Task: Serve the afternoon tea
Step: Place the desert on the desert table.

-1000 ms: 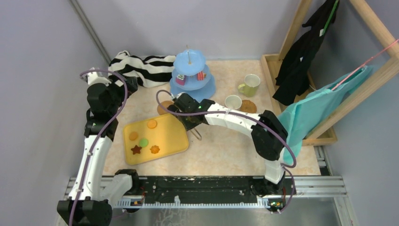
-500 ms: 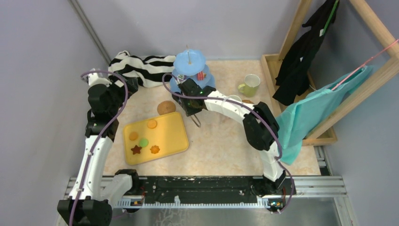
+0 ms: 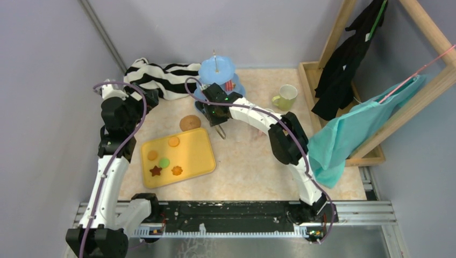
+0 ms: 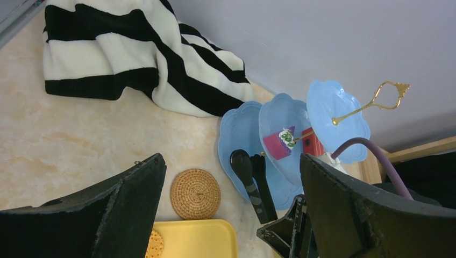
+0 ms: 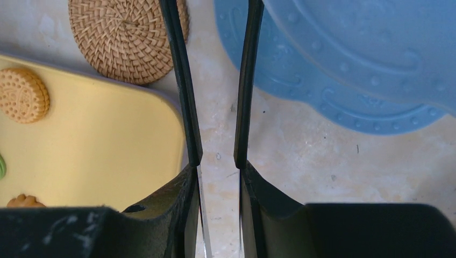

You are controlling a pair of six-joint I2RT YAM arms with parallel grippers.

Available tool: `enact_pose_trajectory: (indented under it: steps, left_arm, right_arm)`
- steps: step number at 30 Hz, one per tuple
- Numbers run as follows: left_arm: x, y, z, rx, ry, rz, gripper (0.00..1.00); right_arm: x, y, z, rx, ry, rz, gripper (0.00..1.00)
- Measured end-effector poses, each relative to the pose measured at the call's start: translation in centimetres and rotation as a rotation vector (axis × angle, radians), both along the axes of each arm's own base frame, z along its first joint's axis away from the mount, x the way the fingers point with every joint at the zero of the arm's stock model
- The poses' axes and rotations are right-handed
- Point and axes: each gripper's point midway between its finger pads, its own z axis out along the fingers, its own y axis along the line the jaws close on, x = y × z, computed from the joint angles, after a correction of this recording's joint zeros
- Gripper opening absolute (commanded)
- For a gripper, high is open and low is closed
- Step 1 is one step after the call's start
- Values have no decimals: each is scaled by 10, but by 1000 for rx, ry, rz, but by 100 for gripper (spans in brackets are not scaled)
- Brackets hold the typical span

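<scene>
**Afternoon tea set on the worktop, left to right**

Far left: left hand [image 4: 232, 157], spread to full width, gripping nothing, held above the worktop [image 3: 247, 161] beside the black-and-white striped cloth [image 3: 161, 78] bunched at the far edge.

Left of centre: yellow tray [image 3: 196, 153], carrying five toy cookies [image 3: 164, 162]: two round orange, one green, one brown star, one orange flower.

Just beyond the tray's far right corner: one round cork coaster [image 3: 189, 122], bare, flat on the worktop.

Centre: right hand [image 5: 213, 54], fingers parted by a narrow gap with a pair of tongs between them, set between the coaster and the rim of the bottom tier of the light-blue three-tier stand [image 3: 223, 70].

On the stand's middle tier: two cake slices, one pink [image 4: 282, 142], one red [image 4: 312, 144].

Right of the stand: yellow-green cup [image 3: 285, 97], upright, well apart from the tray.

Far right: wooden rack [image 3: 337, 32], hung with a black garment [image 3: 344, 70] and a teal cloth [image 3: 360, 129].
</scene>
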Motion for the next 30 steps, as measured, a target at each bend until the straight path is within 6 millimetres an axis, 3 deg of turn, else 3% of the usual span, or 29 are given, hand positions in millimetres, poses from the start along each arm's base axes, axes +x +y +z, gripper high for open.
enact_pose_trajectory:
  steps: [22, 30]
  left_arm:
    - [0, -1, -3, -4, -1, -2, 99]
    - [1, -2, -6, -8, -2, -12, 99]
  right_arm:
    - [29, -3, -19, -15, 19, -46, 17]
    - [37, -5, -24, -12, 19, -59, 24]
